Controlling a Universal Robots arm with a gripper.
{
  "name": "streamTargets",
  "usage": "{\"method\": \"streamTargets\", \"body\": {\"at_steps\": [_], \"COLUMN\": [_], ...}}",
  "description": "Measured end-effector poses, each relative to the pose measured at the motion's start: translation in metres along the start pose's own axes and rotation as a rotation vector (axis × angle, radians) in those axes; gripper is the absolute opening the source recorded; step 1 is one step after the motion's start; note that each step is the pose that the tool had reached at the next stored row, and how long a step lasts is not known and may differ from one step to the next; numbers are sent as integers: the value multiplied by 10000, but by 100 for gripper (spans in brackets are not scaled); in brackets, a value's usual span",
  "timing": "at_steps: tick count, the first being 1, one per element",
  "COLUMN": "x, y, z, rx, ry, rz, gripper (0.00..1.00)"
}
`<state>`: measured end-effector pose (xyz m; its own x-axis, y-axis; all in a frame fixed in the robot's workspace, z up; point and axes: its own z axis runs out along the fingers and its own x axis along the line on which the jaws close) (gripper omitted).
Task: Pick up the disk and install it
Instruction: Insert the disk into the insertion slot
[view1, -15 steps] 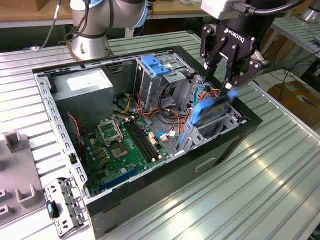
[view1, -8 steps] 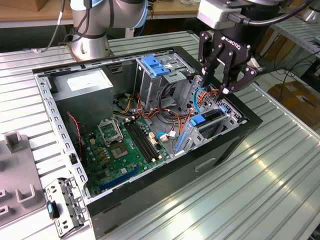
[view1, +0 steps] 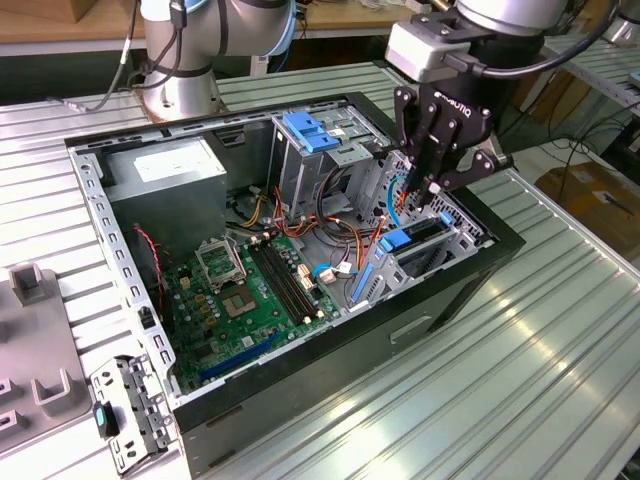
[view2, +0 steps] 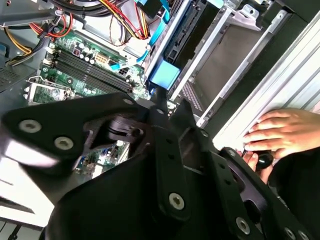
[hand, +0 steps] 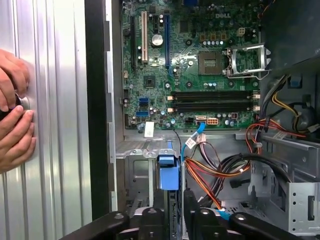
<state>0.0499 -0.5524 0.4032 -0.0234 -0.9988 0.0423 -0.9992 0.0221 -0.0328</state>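
**Pincer (hand: 174, 202) closes above disk on edge in the drive bay**

Pincer links loom closest in both wrist views. As far as I can judge, the fingers are closing above the disk (hand: 168, 172). It stands on edge, its blue rail ends facing up in the bay (hand: 135, 175) at the case's (view1: 500, 250) corner, on the exterior view's right.

Risks, as I judge them:
- A slight tilt could wedge the blue rail against the bay's metal guides, and forcing it would then strain the fingers or twist the disk.
- The orange and black cables (hand: 210, 170) lie just beside the slot and could snag a finger or get pinched in the pincer.
- A person's hands (hand: 15, 115) rest on the tabletop (view1: 560, 380) near the case wall, where a wide swing of the arm could reach them.

Room is tight sideways, with sheet-metal walls on both sides of the bay and the case rim just beyond. Above the case it is open. The motherboard (hand: 200, 75) lies well apart from the pincer.
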Motion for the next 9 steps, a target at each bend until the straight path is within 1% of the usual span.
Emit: {"method": "streamTargets", "body": {"at_steps": [3,8,9], "x": [-3,-6,-8], "y": [2,4,5], "z": [68,165,203], "rx": [0,0,0], "ry": [1,1,1], "rz": [0,-1,0], "gripper": [12,11,11]}}
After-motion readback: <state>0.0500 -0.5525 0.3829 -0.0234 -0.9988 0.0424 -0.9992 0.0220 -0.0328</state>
